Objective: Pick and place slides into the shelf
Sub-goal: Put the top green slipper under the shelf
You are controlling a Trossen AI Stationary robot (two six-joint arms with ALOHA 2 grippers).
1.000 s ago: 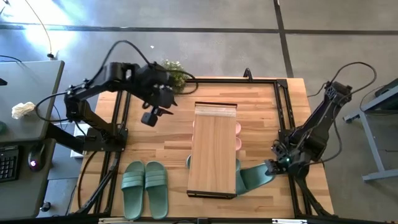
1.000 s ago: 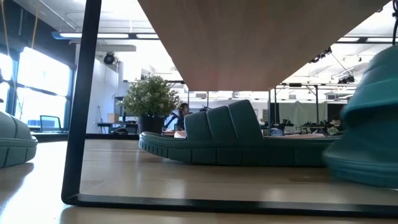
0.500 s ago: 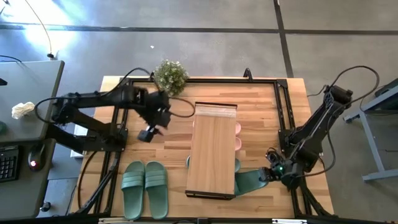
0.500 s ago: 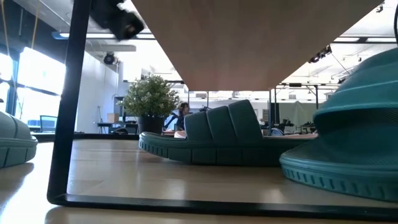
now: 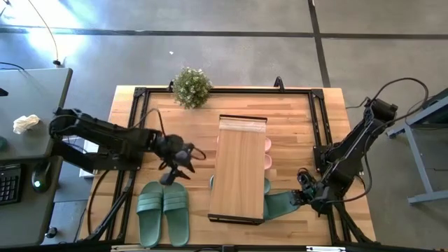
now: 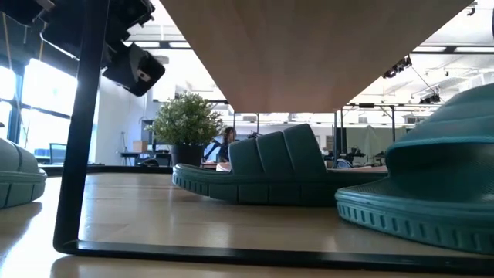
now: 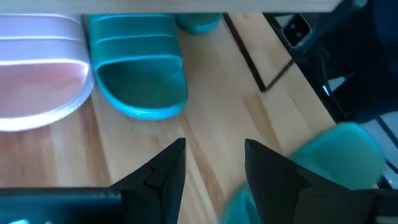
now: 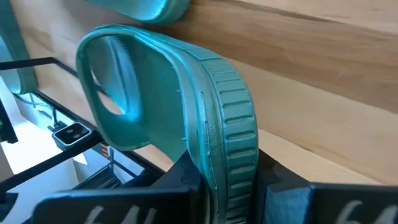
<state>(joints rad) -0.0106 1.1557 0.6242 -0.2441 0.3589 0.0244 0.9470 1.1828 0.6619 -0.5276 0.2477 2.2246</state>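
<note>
Beside the shelf (image 5: 239, 168) your right pincer (image 5: 306, 196) pinches a green slide (image 8: 186, 112) by its edge, so it could twist free, while your left pincer (image 5: 170, 175), spread and empty, hovers over the worktop (image 5: 189, 140).

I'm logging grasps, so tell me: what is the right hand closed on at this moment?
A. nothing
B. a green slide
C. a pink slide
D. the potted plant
B: in the right wrist view the right hand pinches the edge of a green slide beside the shelf.
</note>
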